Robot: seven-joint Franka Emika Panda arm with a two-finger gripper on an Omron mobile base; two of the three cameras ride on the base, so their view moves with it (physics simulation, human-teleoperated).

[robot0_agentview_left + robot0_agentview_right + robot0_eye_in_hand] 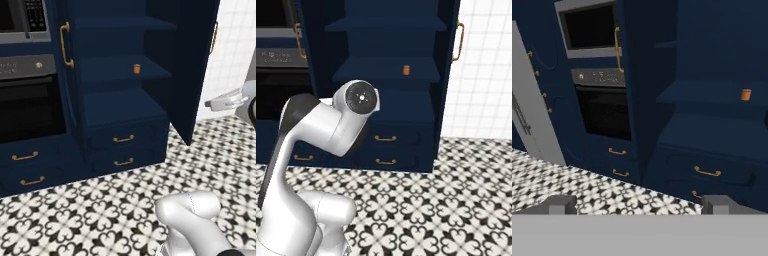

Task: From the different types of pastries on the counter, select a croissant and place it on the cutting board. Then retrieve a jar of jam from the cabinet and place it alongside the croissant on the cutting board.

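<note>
Pincer (pixel 640 204) open, empty; jar of jam (pixel 745 94) alone on cabinet (pixel 712 135) shelf, oven (pixel 604 112) apparently left.

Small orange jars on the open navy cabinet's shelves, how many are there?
1. A small orange jar stands on the middle shelf of the open navy cabinet, toward its right side. The door may hide more.

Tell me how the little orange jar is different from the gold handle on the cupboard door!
The jar of jam is orange-red, while the door handle is gold.
The jar is a short, stubby cylinder; the handle is a long, thin bar with curved ends.
The jar stands loose on a shelf inside the open cabinet; the handle is fixed to the front by the oven.
Both look bright against the dark navy.
</note>
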